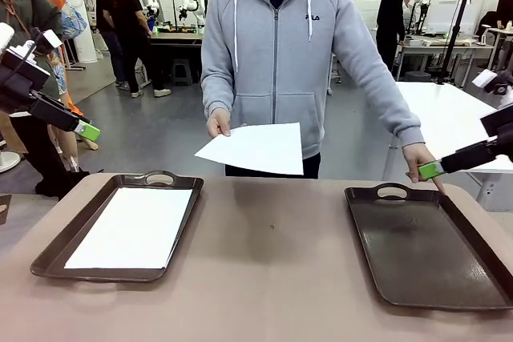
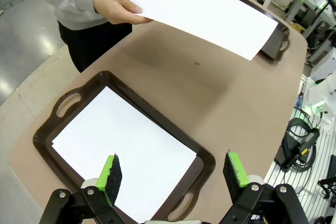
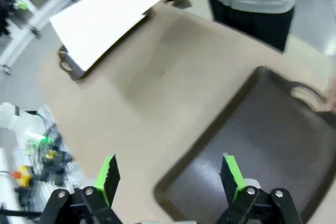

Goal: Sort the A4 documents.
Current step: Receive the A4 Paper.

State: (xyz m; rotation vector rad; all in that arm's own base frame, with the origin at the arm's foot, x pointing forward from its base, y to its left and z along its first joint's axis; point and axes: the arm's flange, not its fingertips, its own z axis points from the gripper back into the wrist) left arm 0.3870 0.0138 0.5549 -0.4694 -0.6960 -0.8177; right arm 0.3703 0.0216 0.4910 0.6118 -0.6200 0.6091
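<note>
Two plain white A4 sheets showed: one sheet (image 1: 128, 226) lay flat in the left brown tray (image 1: 60, 247), another sheet (image 1: 256, 150) hung in the person's hand (image 1: 218, 124) above the table. Both the left gripper (image 2: 173, 174) and right gripper (image 3: 170, 177) stood wide open, empty.

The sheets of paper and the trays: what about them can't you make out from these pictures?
- Held sheet: its underside faces away in every view; print cannot be judged.
- Sheet in the left tray: one or several, too thin to tell in the front view.
- Left tray, right wrist view: mostly hidden behind the held sheet.
- Right tray, right wrist view: blurred, cut by the edge.
</note>
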